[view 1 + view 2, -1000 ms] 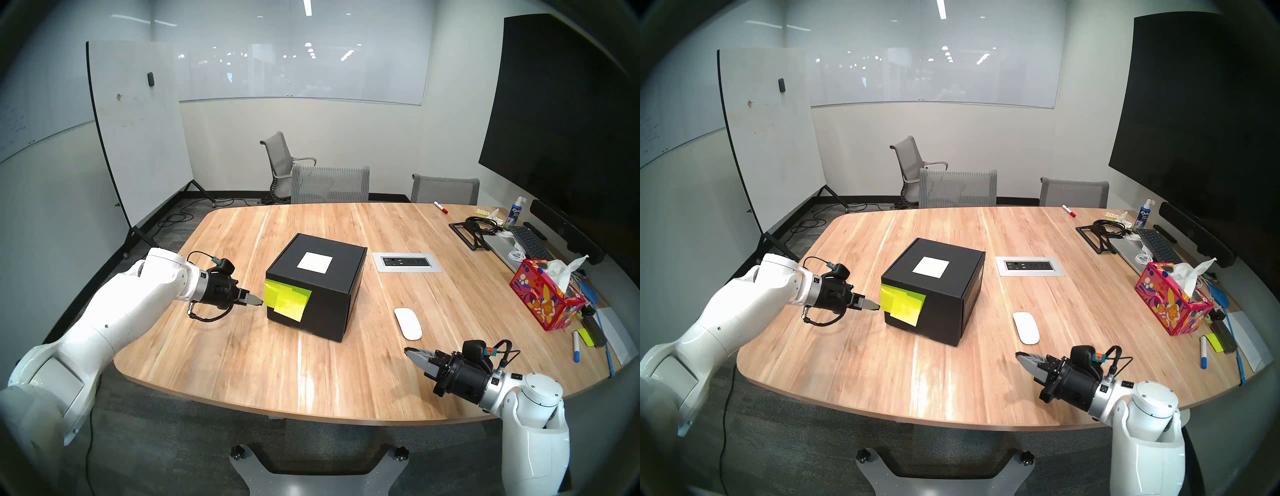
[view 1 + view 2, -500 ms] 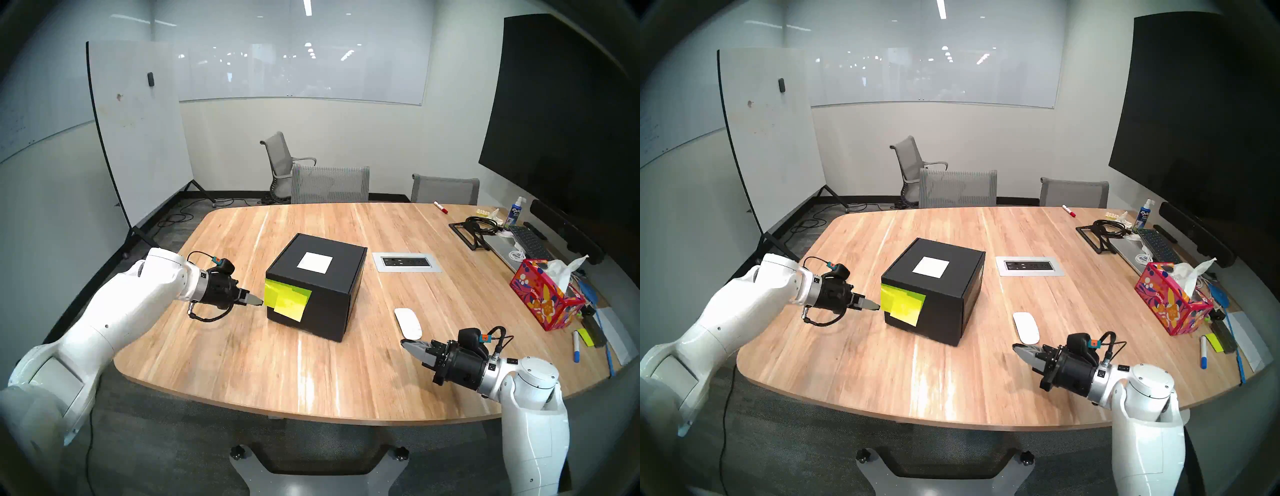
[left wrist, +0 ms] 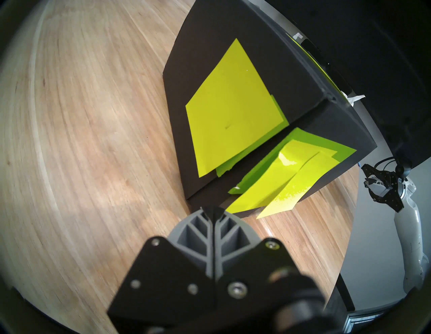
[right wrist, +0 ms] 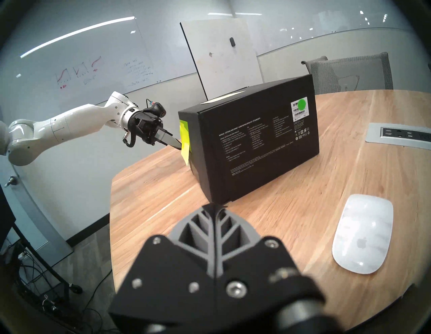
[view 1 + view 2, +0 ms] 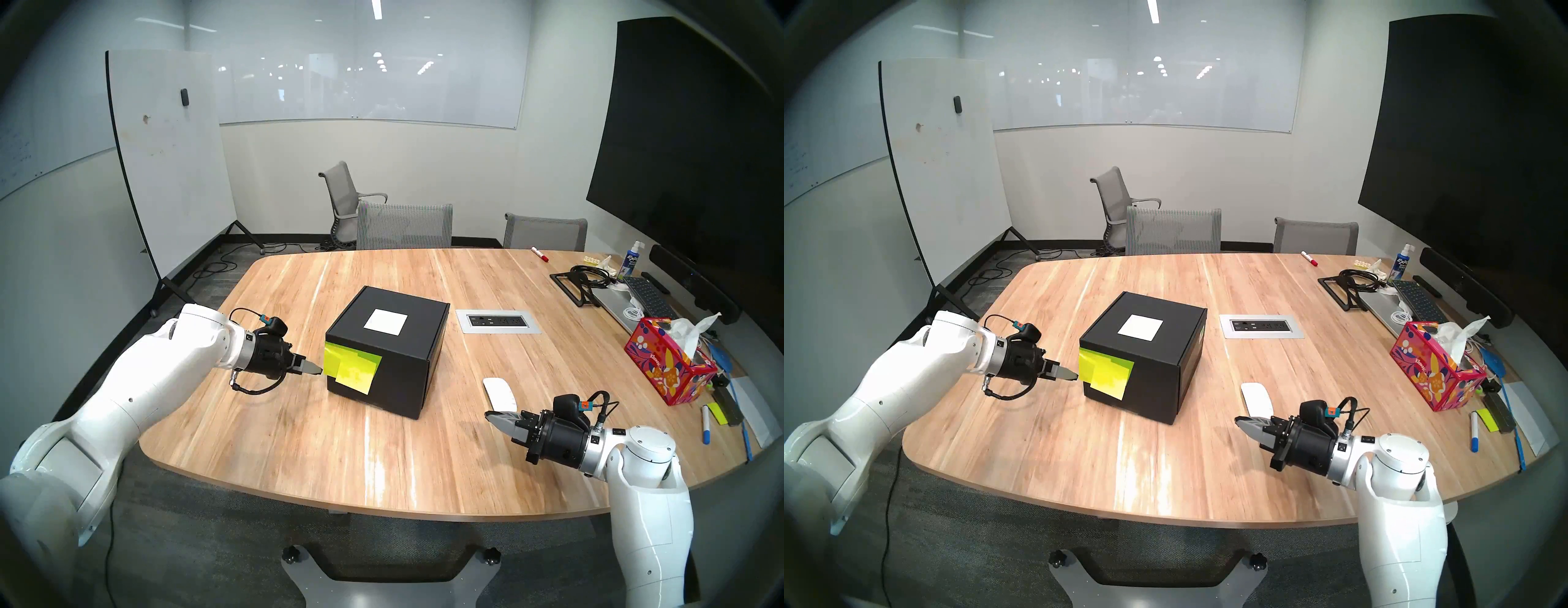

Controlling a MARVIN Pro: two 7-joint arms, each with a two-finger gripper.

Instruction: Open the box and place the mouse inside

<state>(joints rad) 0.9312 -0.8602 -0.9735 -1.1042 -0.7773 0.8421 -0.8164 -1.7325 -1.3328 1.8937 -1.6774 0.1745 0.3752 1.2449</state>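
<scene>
With the box [image 5: 388, 350] closed on the worktop [image 5: 297, 446], clenched left gripper [image 5: 316, 370] tip just short of its sticky notes [image 5: 351, 368], part the fingers before pinching the flap; mouse [image 5: 499, 395] lies just ahead of the clenched, empty right gripper [image 5: 492, 417].

left gripper [image 5: 1072, 375] pinched closed at the yellow-green notes [image 5: 1106, 372] on the lidded black box [image 5: 1157, 361]; right gripper [image 5: 1241, 422], closed too, just beside the white mouse [image 5: 1255, 397].

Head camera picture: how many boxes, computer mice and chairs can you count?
Boxes: 2 (matte black cardboard box, red floral tissue box)
Mice: 1 (smooth white oval computer mouse)
Chairs: 3 (grey mesh office chairs)
Total: 6
</scene>
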